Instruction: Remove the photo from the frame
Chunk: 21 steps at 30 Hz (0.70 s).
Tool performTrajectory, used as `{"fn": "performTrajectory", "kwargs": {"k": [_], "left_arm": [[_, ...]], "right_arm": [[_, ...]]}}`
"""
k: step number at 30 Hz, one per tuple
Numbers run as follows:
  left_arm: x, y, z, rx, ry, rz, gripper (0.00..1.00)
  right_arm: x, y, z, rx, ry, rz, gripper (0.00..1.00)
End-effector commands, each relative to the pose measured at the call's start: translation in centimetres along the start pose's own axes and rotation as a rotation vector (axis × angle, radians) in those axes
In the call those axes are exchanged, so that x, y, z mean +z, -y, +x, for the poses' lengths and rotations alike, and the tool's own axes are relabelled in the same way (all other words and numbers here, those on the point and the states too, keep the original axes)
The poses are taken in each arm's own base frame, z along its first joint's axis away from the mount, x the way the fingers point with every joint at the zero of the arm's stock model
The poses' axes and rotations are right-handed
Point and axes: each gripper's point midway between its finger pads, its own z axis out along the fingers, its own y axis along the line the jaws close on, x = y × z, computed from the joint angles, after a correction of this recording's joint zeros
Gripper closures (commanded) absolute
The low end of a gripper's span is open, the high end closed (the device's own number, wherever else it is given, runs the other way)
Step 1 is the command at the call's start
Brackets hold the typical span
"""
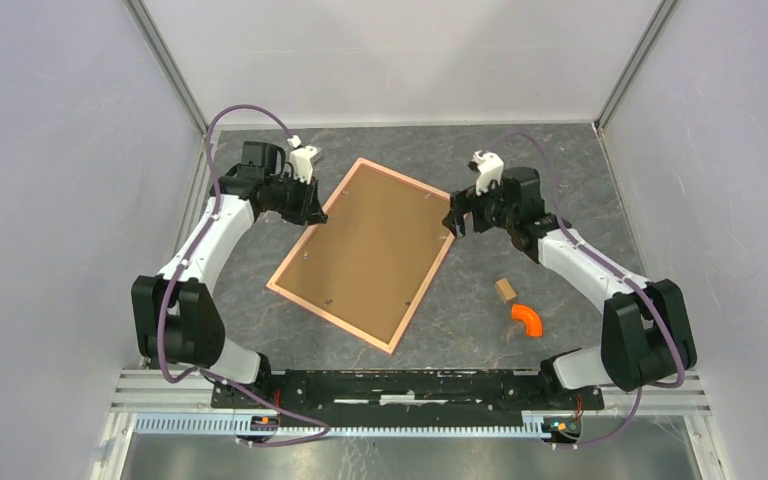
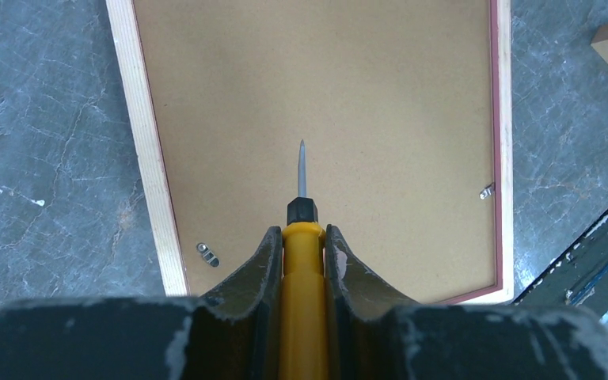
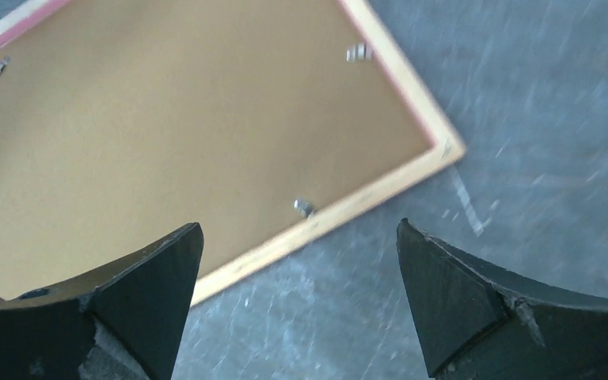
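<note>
A: Large rectangular pink-rimmed frame (image 1: 365, 250) with brown fibreboard back: location?
B: Flat on the grey marbled desk (image 1: 580, 170), back side up, set askew between the two arms. Only the fibreboard and rim showing.
A: Left claw (image 2: 302, 237): state?
B: Pinching a yellow-handled screwdriver (image 2: 302, 277) at the frame's far-left edge. Thin metal shaft pointing out over the fibreboard. Cannot tell whether the tip touches the board.
A: Right claw (image 3: 299, 237)?
B: Spread wide, nothing between the fingers. Hovering over the frame's right edge, above a small metal clip (image 3: 304, 207) on the back.
A: Other items noted?
B: Small pale wooden block (image 1: 505, 290) and orange curved piece (image 1: 527, 320), near each other on the desk, right of the frame and apart from it.
</note>
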Motion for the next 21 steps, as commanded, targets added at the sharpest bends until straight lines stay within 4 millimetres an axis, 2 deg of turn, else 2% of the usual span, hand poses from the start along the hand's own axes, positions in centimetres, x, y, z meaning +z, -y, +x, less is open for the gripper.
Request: {"fn": "performTrajectory", "kwargs": {"k": [1, 6, 11, 19, 21], "left_arm": [[-1.3, 0.6, -1.7, 0.006, 0.085, 0.002, 0.98], [-1.9, 0.6, -1.9, 0.009, 0.102, -0.016, 0.98], [-2.0, 0.6, -1.9, 0.006, 0.102, -0.011, 0.98], [-2.0, 0.5, -2.0, 0.013, 0.092, -0.015, 0.98], [-1.9, 0.4, -1.9, 0.013, 0.089, -0.018, 0.98]], "right_arm": [[-0.1, -1.7, 1.8, 0.221, 0.019, -0.088, 0.02], [-0.4, -1.3, 4.7, 0.349, 0.015, 0.05, 0.04], [0.8, -0.4, 7.2, 0.431, -0.08, 0.212, 0.1], [4.0, -1.6, 9.9, 0.475, -0.219, 0.189, 0.09], [4.3, -1.9, 11.1, 0.485, -0.269, 0.194, 0.09]]}}
